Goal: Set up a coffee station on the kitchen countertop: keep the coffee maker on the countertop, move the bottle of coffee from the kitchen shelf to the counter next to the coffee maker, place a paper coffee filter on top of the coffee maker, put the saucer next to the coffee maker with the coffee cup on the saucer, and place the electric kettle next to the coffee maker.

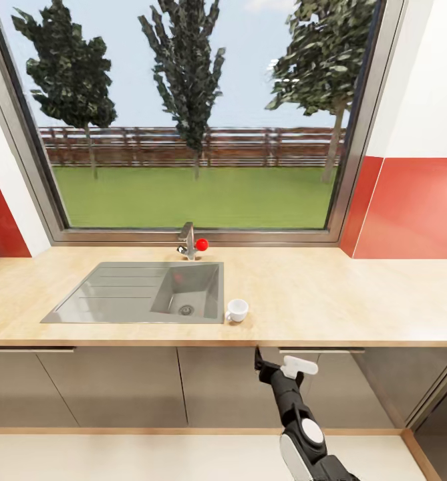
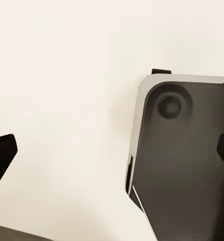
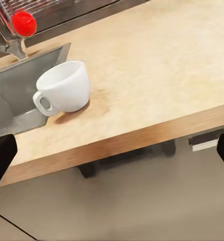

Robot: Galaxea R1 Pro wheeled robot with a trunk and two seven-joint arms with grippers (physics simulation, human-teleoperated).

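Note:
The white coffee cup (image 1: 236, 310) stands upright on the light wood kitchen countertop (image 1: 330, 294), just right of the sink and near the front edge. My right gripper (image 1: 283, 362) hovers below that edge, in front of the grey cabinet fronts, slightly right of the cup. In the right wrist view the cup (image 3: 67, 88) sits on the countertop (image 3: 157, 65) ahead of my right gripper (image 3: 112, 153), whose black fingertips are spread wide with nothing between them. My left gripper (image 2: 112, 153) is open too, over pale floor. The coffee maker, bottle of coffee, saucer, kettle, filter and shelf are out of view.
A steel sink (image 1: 136, 294) with drainboard is set into the counter, with a faucet (image 1: 187, 240) and its red knob (image 1: 202, 244) behind it under a large window. A drawer handle (image 1: 320, 350) runs just above my right gripper. A dark grey robot part (image 2: 182, 160) is beside the left gripper.

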